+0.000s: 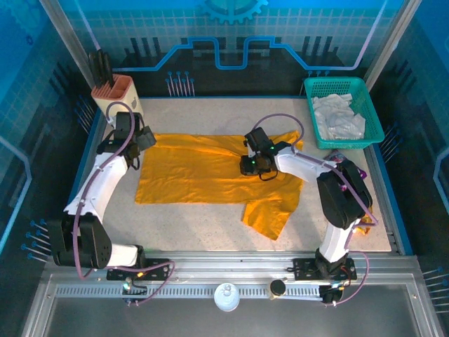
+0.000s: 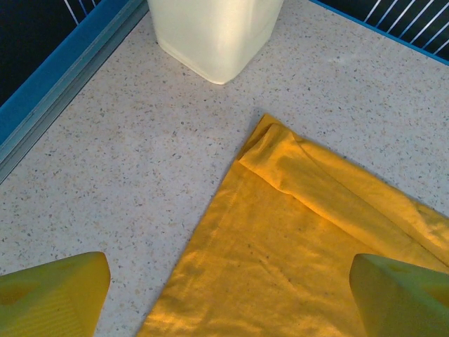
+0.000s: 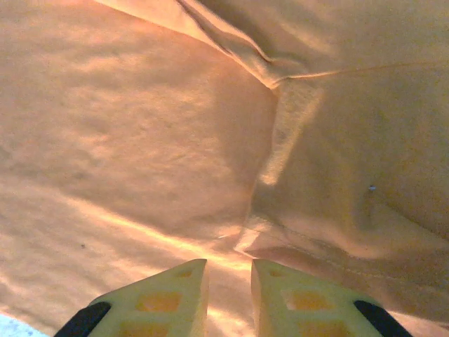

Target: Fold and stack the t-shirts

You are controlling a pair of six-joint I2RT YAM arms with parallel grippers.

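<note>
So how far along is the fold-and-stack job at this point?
Early. Nothing looks finished: the orange t-shirt lies mostly spread on the table, its near-right end rumpled. In hand: the left gripper hovers open over its far-left corner, and the right gripper sits low over the cloth, fingers nearly together. Left to do: folding it, then the white t-shirt, bunched in the green basket, and stacking both.

One t-shirt (image 1: 203, 175) lies spread mid-surface (image 1: 210, 228); the other t-shirt (image 1: 338, 116) sits in the basket (image 1: 349, 142) far right; a holder (image 1: 116, 95) stands far left.
</note>
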